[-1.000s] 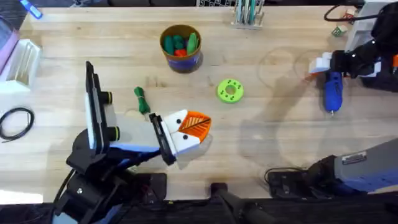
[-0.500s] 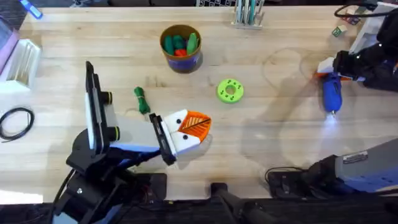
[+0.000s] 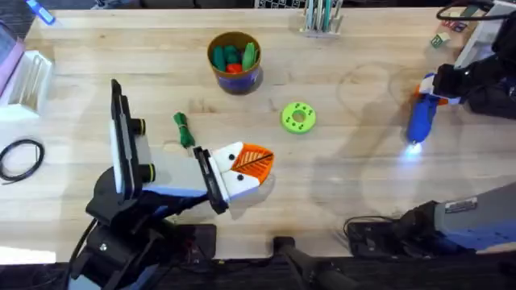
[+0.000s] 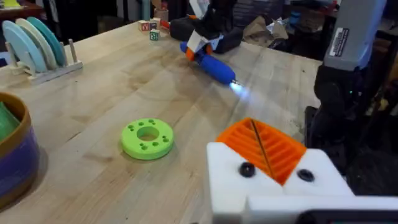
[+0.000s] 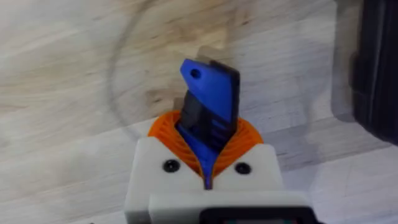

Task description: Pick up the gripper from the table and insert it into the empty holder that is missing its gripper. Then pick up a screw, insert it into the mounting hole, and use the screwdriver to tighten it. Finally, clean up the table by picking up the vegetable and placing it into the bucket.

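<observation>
My left gripper (image 3: 264, 161) rests low over the table's front middle, shut, with nothing between its orange ribbed fingers (image 4: 261, 143). Both of its white mounts (image 4: 217, 180) carry an orange finger. Each mount face shows a small dark round spot (image 4: 247, 169), hole or screw head I cannot tell. At the far right my right gripper (image 3: 433, 85) is shut on the blue screwdriver (image 3: 421, 117), which tilts with its lit tip toward the table. The screwdriver (image 5: 211, 93) sits between the right fingers. The dark-green vegetable (image 3: 184, 129) lies left of the left gripper. The bucket (image 3: 234, 76) stands behind it.
A lime-green disc with holes (image 3: 298, 117) lies right of the bucket, which holds toy vegetables. A rack (image 3: 321, 18) stands at the back edge, a black cable loop (image 3: 20, 157) and a white rack (image 3: 28, 76) at the left. Small blocks (image 3: 442, 36) sit at the far right.
The right gripper has shifted slightly away and right with the screwdriver, whose tip has swung left and now glows on the wood. The left arm has not moved.
</observation>
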You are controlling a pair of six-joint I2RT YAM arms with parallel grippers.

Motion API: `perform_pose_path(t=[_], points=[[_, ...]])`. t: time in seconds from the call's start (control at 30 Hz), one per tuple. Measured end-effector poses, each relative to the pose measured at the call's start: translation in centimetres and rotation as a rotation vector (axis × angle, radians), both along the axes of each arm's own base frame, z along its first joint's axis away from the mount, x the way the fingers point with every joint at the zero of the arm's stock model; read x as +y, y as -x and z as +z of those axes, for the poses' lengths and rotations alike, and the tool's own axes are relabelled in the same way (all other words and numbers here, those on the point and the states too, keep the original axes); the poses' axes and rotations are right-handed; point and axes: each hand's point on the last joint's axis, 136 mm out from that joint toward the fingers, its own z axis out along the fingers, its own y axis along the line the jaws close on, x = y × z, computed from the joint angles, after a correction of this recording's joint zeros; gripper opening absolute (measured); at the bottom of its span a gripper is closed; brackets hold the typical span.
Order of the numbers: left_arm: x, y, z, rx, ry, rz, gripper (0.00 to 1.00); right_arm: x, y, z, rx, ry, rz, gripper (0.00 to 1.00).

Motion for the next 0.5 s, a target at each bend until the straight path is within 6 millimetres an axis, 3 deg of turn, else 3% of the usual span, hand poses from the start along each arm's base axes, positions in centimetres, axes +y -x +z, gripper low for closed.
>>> perform_pose_path(t=[0.1,0.23,0.37,0.5], points=[[0.0,0.0,0.0,0.000,0.000,0.000,0.015,0.8,-0.4,2.4,-0.063,0.009,0.022,0.022],[0.0,0.0,0.0,0.000,0.000,0.000,0.015,2.7,-1.1,8.4,-0.203,0.064,0.073,0.022],[0.0,-0.1,0.0,0.000,0.000,0.004,0.015,6.2,-0.5,14.6,-0.342,0.103,0.143,0.022],[0.0,-0.1,0.0,0.000,0.000,0.005,0.015,9.9,0.9,19.2,-0.460,0.113,0.207,0.022]])
